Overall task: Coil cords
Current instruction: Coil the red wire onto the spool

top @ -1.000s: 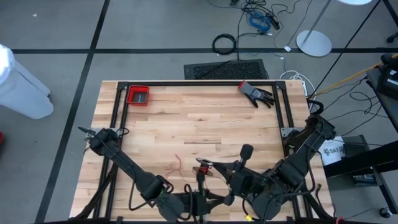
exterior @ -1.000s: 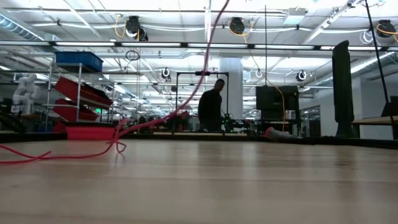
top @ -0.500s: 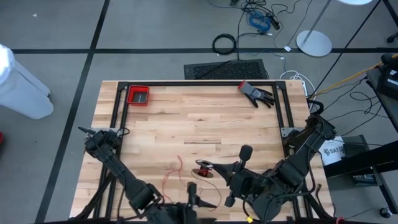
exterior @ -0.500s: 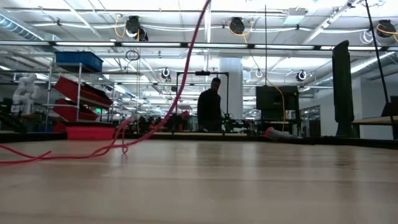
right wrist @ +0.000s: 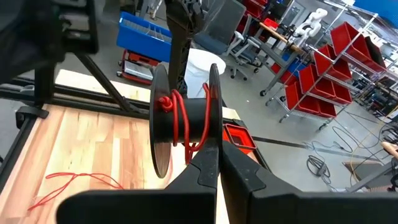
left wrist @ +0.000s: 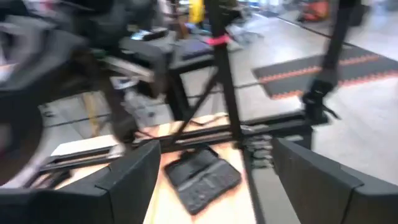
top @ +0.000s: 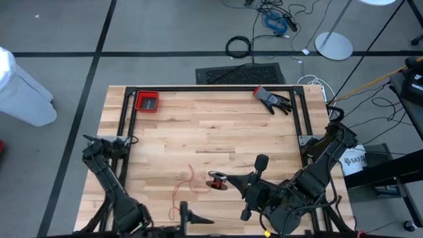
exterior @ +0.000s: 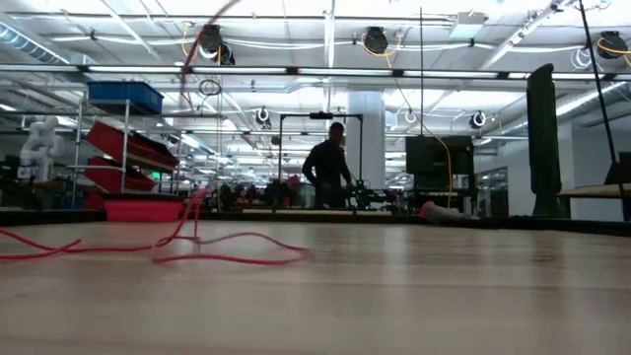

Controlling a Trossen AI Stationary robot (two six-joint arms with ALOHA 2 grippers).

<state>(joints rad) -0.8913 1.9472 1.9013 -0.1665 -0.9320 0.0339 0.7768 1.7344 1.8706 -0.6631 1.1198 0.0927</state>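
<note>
A: From the high view, how much is being coiled?

B: Little. Red cord (top: 184, 187) is lying loose near the counter (top: 198, 125)'s front edge; the spool (top: 216, 181) is being held beside it by the right gripper (top: 225, 180).

A: The low view?

B: Slack loops are trailing across the wood.

A: The wrist views?

B: A few turns are wound; the right fingers are clamped on the spool's flange. The left gripper (left wrist: 211, 180) is spread wide, holding nothing.

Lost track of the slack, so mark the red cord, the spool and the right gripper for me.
red cord (top: 177, 193): high view, loose loop lying on the table.
spool (right wrist: 184, 119): right wrist view, black hub wound with cord.
right gripper (right wrist: 217, 163): right wrist view, fingertips gripping the spool's flange.
</note>
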